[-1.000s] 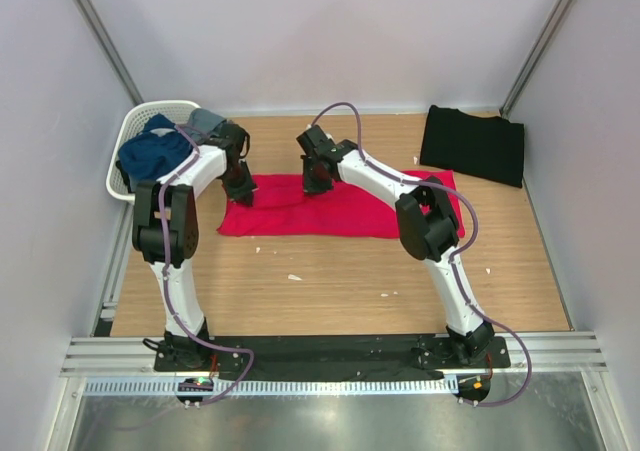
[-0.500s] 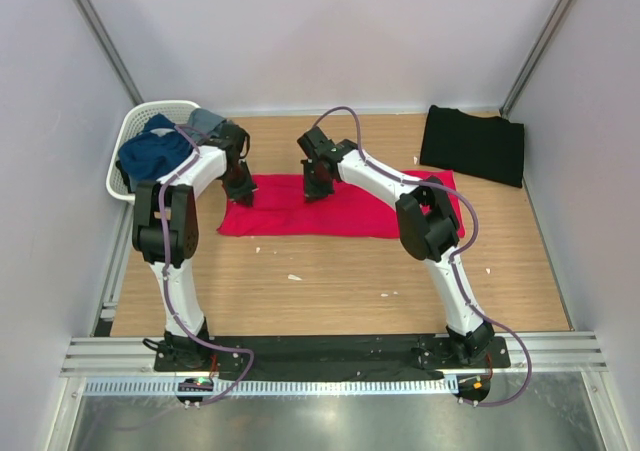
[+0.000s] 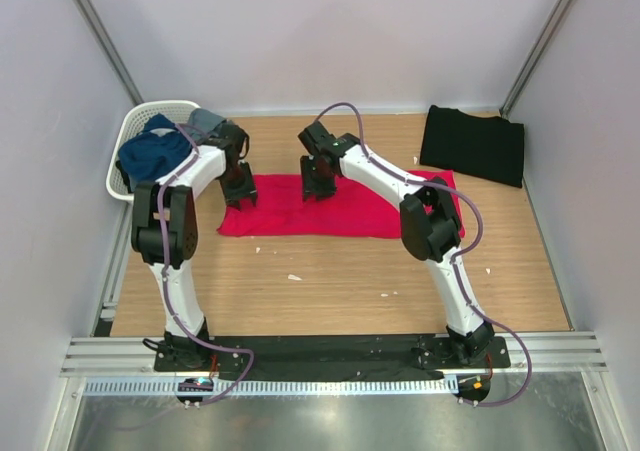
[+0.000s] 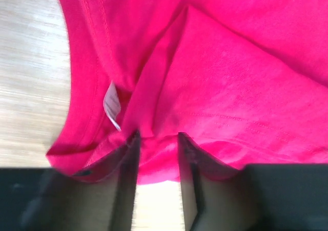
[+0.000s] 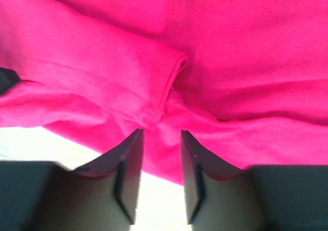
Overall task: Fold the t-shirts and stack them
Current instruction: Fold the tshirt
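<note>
Wood table (image 3: 330,281) carries 2 shirts. The red shirt (image 3: 330,211) lies as a long flat band across the middle, and the folded black shirt (image 3: 472,143) sits in the far right corner, close beside it. A white basket (image 3: 125,136) at the far left holds blue cloth (image 3: 150,151).

Both arms reach over the red shirt's far edge. The left gripper (image 3: 240,196) is near its left end and the right gripper (image 3: 315,186) is further along. A second ago both looked pinched shut on the cloth. Now each pair of jaws stands parted by a narrow gap, and the wrist views show the red fabric lying loose below them, not clamped. A small white label (image 4: 111,104) shows by the collar under the left gripper.

My reading is that a lengthwise fold has just been laid down and let go. The red shirt probably needs at least 1 more fold across before it goes on the black one, so stacking has not yet begun.
</note>
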`<state>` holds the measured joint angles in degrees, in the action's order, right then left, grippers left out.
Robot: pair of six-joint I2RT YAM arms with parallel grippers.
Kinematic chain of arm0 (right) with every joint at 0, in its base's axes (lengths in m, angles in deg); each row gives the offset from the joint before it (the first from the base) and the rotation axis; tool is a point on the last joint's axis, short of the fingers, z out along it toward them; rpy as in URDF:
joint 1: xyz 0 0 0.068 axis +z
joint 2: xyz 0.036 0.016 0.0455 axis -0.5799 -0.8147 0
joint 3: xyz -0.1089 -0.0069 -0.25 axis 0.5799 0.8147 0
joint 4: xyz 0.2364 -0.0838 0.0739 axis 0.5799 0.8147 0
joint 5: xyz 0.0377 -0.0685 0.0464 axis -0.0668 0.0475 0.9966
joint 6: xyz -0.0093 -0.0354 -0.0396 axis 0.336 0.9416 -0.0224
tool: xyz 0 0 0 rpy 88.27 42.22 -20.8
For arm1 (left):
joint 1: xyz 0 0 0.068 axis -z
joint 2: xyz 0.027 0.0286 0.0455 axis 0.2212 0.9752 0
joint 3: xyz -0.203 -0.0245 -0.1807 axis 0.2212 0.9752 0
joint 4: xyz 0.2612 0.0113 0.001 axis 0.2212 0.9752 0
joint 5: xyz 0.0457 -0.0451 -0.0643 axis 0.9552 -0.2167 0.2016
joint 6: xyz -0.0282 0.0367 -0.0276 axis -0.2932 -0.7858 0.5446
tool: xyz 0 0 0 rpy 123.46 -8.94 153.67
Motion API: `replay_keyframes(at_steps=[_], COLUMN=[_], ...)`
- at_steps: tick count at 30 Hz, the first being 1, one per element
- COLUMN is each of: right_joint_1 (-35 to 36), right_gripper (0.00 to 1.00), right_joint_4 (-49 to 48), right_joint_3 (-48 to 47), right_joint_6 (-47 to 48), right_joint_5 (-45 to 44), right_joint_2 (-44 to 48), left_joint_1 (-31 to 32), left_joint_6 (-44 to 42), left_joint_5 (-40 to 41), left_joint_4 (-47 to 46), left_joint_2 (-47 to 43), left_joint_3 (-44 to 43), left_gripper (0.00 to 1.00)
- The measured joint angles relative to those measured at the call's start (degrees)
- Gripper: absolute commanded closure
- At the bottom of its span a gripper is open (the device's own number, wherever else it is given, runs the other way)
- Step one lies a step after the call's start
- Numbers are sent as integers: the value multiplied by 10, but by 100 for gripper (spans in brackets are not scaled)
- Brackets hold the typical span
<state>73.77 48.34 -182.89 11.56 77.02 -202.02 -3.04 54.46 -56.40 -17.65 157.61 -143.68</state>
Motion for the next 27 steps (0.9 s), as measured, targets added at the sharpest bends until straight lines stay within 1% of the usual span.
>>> replay_keyframes(at_steps=[2,3,4,5,6,7,8,9,11,12,14,15,16,21,24,27], right_joint_1=[-2,-3,-5,-7,-10,-15,-22,-30,-56,-68,-101,-117,-131,-199,-214,-221], right_gripper=[52,47,44,42,38,36,32,26,20,16,11,4,2,1,0,0], right_joint_4=[17,25,33,37,38,37,39,42,44,45,45,45,46,18,-15,-47], right_joint_3=[-22,-36,-54,-68,-79,-83,-84,-84,-74,-64,-33,-16,0,92,151,196], right_joint_6=[6,9,12,16,18,19,22,25,33,36,47,52,59,121,193,283], right_joint_5=[-1,-1,-1,-1,0,2,2,2,-6,-13,-31,-40,-48,-74,-73,-46], right_joint_2=[0,0,0,0,1,5,10,17,35,44,71,84,95,141,157,162], left_joint_1=[0,0,0,0,0,0,0,0,5,8,18,27,37,97,120,131], left_joint_6=[-5,-6,-5,-4,-2,2,8,24,57,78,126,148,168,283,349,418], left_joint_5=[4,4,4,4,4,1,-1,-3,-6,-7,-5,-4,-2,17,37,71], left_joint_4=[11,20,26,32,38,41,42,41,35,31,10,3,-3,-20,-21,-19], left_joint_2=[-5,-7,-11,-15,-20,-28,-37,-50,-78,-95,-126,-139,-148,-138,-111,-80], left_joint_3=[-2,-8,-15,-23,-33,-43,-51,-59,-60,-59,-46,-40,-35,-25,-25,-24], left_gripper=[44,42,38,31,29,20,18,17,9,8,6,6,5,4,4,4])
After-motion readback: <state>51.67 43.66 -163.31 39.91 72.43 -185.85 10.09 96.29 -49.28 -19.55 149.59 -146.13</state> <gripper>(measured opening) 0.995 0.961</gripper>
